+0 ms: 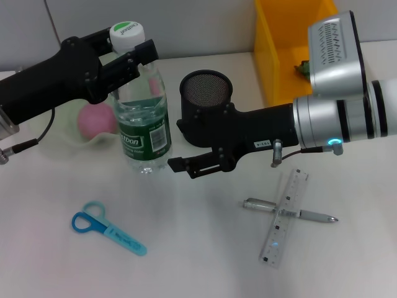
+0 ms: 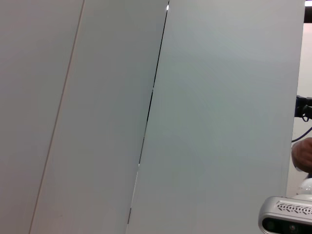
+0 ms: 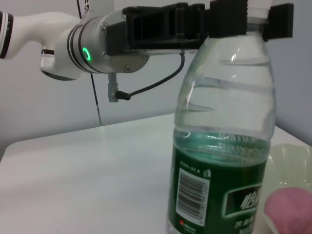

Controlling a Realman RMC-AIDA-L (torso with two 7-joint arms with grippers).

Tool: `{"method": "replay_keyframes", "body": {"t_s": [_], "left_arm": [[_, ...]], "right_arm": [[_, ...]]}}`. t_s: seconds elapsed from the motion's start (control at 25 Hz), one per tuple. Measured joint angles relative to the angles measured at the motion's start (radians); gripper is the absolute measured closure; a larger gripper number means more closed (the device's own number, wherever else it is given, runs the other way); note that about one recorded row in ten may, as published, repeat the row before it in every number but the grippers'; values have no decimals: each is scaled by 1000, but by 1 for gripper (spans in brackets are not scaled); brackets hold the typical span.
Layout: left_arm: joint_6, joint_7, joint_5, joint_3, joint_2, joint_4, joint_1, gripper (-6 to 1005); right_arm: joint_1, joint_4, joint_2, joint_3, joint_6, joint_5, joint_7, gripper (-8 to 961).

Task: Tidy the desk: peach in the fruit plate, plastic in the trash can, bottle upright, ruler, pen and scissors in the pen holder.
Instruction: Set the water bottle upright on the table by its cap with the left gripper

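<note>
The bottle (image 1: 142,124) (image 3: 222,161) hangs upright above the desk (image 1: 205,261), with water inside, a green label and a white cap. My left gripper (image 1: 127,53) (image 3: 251,17) is shut on its neck just under the cap. My right gripper (image 1: 178,146) is open beside the bottle's lower part, a little apart from it. Behind the bottle the pink peach (image 1: 96,121) (image 3: 290,209) lies in the pale green fruit plate (image 1: 59,133). The black mesh pen holder (image 1: 206,90) stands behind my right gripper. On the desk lie the scissors (image 1: 105,226), and the ruler (image 1: 285,217) crossing the pen (image 1: 310,215).
The yellow trash can (image 1: 279,56) stands at the back right with a small greenish thing (image 1: 304,67) inside. My right arm (image 1: 335,118) stretches across in front of it. The left wrist view holds mostly grey wall panels (image 2: 146,117).
</note>
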Motion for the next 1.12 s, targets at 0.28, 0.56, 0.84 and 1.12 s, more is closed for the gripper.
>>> {"method": "replay_keyframes", "body": {"t_s": [0.28,0.56,0.84,1.12], "left_arm": [[0,2,0,-3,0,0,1,551],[-1,27,0,-19,0,0,20,552],[-26,77,0,-23,3,-8,47,554],[-73,125,0,-24,5,-13,78,554]], "right_arm": [[-8,3,1,0,1,-6,-2,159],[-22,18,2,6,6,-6,-15,159],[-52,13,3,26,3,3,-35,159],[-80,6,2,48,5,13,-36,159]]}}
